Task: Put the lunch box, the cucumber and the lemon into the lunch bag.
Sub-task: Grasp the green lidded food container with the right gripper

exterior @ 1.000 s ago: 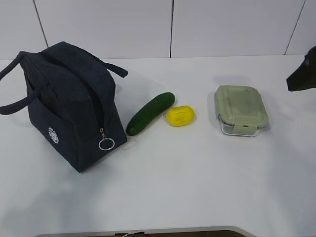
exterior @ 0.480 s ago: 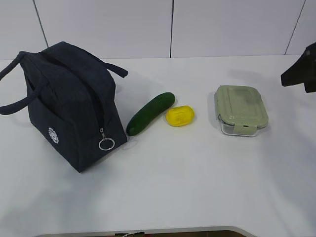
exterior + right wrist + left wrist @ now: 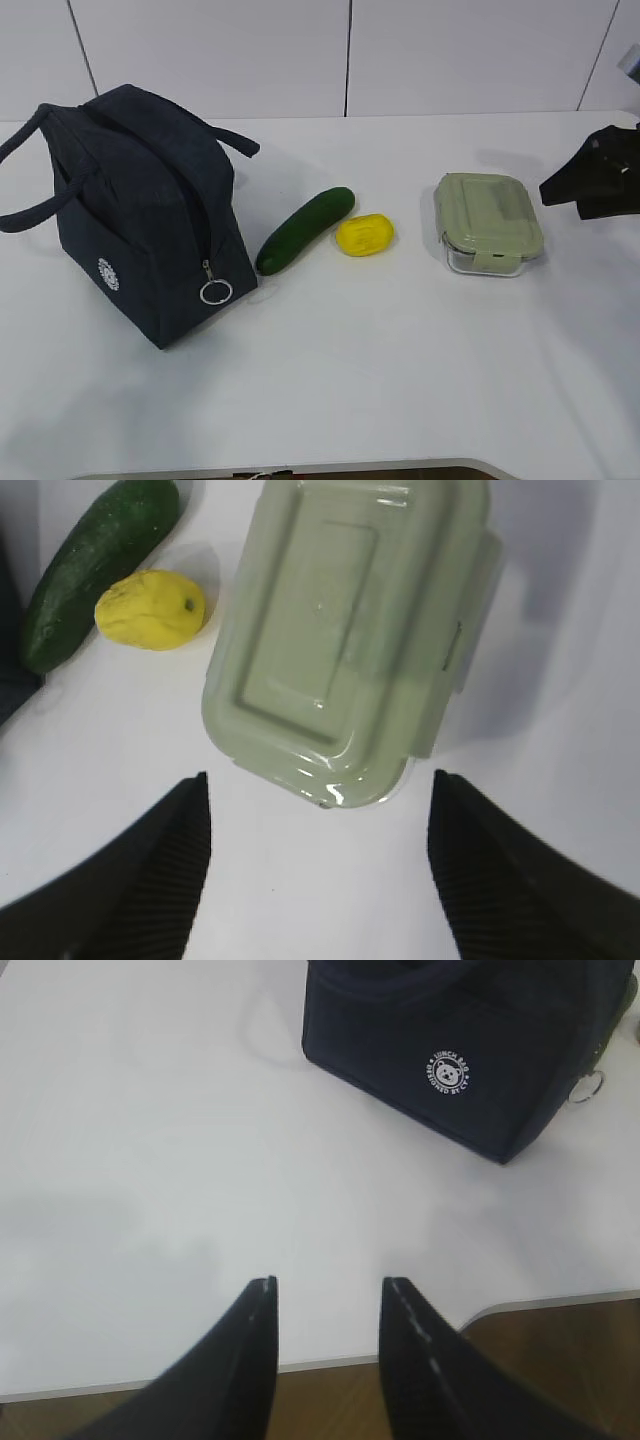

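White table (image 3: 380, 380). Navy lunch bag (image 3: 140, 215) stands at left, its zipper shut. Beside it lie the cucumber (image 3: 304, 230), the lemon (image 3: 364, 234), then the green-lidded lunch box (image 3: 487, 222). Right gripper (image 3: 318, 825) hangs spread wide near the box; left gripper (image 3: 326, 1305) narrowly parted.

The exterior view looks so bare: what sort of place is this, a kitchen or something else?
Probably a lab or test bench, not a kitchen: a plain white table against blank white wall panels, with only a lunch bag, cucumber, lemon and lunch box set out.
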You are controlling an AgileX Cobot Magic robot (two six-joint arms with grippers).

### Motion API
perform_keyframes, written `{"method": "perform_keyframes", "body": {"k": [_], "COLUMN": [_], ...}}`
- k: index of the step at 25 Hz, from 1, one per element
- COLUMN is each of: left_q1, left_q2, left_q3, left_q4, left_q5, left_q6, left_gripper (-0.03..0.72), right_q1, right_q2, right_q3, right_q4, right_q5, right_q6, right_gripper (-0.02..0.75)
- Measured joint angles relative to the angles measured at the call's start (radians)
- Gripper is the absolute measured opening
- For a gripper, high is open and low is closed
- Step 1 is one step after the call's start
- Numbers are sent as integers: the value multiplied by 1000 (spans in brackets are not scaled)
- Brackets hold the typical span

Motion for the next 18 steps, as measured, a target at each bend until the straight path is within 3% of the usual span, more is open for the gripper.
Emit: {"method": "perform_keyframes", "body": {"k": [9,18], "left_q1": [0,0], "left_q2": [0,0], "left_q3": [0,0], "left_q4": [0,0], "left_q5": [0,0], "left_q6": [0,0], "left_gripper": [242,242], "right_q1": [-31,-82], "right_q2": [102,209], "right_q3": [-8,-15], "right_q4": [139,397], "right_q5": [-22,17], "right_q6": [-116,-254], "right_gripper": [536,535]}}
